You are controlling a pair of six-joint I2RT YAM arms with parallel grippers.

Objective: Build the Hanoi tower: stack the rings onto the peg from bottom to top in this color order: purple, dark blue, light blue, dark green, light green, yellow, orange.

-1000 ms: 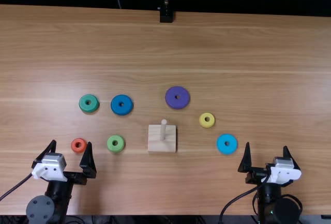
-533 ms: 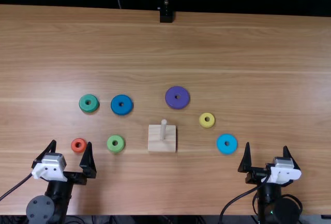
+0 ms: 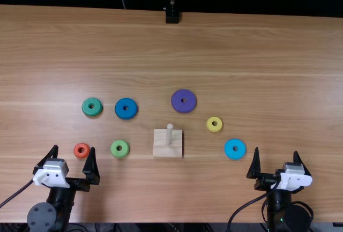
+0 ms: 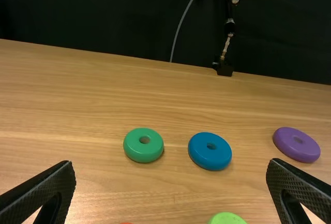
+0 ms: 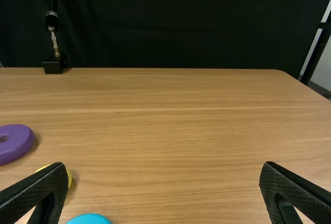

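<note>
Left gripper [image 3: 74,147] and right gripper [image 3: 276,150] both spread wide, grasping nothing. Wooden peg [image 3: 169,134] upright on square base [image 3: 163,150]. Rings lie flat, scattered: dark green [image 3: 92,112], dark blue [image 3: 126,114], light green [image 3: 119,154], orange [image 3: 81,155] left of peg; purple [image 3: 184,108] beyond; yellow [image 3: 214,129], light blue [image 3: 235,155] to the right.

The left arm [image 3: 63,200] and the right arm [image 3: 273,205] come in from the top view's bottom edge, well apart. The left hand [image 3: 74,147] points forward, its two flat black fingers [image 4: 39,190] spread wide. The right hand [image 3: 276,150] also points forward, opened just as broadly. White housings [image 3: 51,174] sit behind the fingers on both.
</note>
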